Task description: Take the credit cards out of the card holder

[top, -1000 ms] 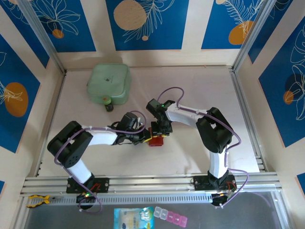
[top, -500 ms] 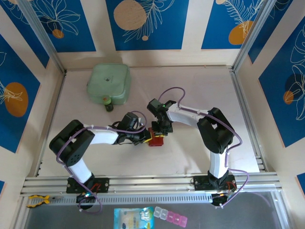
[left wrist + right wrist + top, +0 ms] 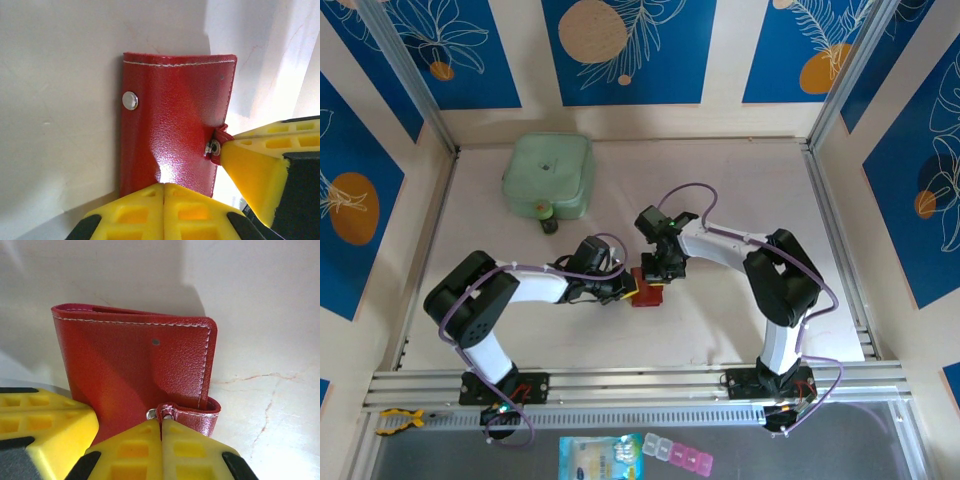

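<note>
A card holder (image 3: 172, 125) of red, grained, leather-look material, glossy enough to throw a white glare and edged in pale thread stitching (image 3: 130, 323); its round snap stud (image 3: 130, 100) is shiny metal. The left gripper (image 3: 164, 187) and right gripper (image 3: 161, 424) are matt yellow moulded plastic. The table (image 3: 260, 315) is pale, smooth and matt, with faint hairline cracks. The mint-green case (image 3: 549, 176) looks smooth and dull; the frame rails (image 3: 620, 383) are ribbed silver metal.

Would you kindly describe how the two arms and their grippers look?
Both the left arm and right arm have white links with bulky black joints, each trailed by a looping purple cable. The left gripper and right gripper have bright yellow fingers moulded with hollow cells.
</note>
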Controlling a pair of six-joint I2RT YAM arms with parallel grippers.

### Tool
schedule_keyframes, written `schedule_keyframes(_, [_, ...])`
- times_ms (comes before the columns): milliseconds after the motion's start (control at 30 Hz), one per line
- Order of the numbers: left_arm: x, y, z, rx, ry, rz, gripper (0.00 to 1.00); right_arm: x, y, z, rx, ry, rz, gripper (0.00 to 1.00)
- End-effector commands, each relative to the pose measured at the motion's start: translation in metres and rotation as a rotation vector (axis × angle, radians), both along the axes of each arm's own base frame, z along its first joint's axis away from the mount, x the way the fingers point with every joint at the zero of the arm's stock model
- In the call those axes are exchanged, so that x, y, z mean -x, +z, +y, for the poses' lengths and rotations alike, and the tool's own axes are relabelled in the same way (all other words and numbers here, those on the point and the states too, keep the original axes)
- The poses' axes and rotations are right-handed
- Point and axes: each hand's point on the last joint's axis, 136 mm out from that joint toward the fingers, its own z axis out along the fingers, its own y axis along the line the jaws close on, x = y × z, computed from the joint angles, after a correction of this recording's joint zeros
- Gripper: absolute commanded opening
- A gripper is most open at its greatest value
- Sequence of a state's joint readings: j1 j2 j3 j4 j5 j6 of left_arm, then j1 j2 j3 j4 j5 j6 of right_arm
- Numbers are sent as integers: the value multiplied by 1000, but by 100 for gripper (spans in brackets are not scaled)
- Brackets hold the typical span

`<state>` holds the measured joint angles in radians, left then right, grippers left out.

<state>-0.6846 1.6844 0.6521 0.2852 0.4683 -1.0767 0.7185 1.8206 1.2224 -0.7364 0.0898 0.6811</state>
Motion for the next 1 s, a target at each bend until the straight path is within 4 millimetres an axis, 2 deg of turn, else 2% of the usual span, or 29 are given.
schedule_keyframes(0, [23, -49, 36, -156, 57, 142, 8, 6, -3, -20, 46, -14, 14, 0])
schedule_keyframes(200, [22, -42, 34, -142, 54, 131, 9, 5, 2, -37, 63, -47, -2, 0])
schedule_keyframes(367, [15, -24, 25, -104, 37, 102, 16, 6, 2, -45, 63, -72, -1, 16])
schedule_keyframes(467, [10, -10, 21, -90, 27, 76, 21, 6, 0, -43, 47, -77, 4, 22])
schedule_keyframes(700, [1, 19, 15, -89, 1, 15, 26, 3, -8, -33, -37, -92, 30, 26])
schedule_keyframes(967, [0, 24, 20, -119, 5, -5, 28, 6, -21, -30, -63, -100, 67, 29])
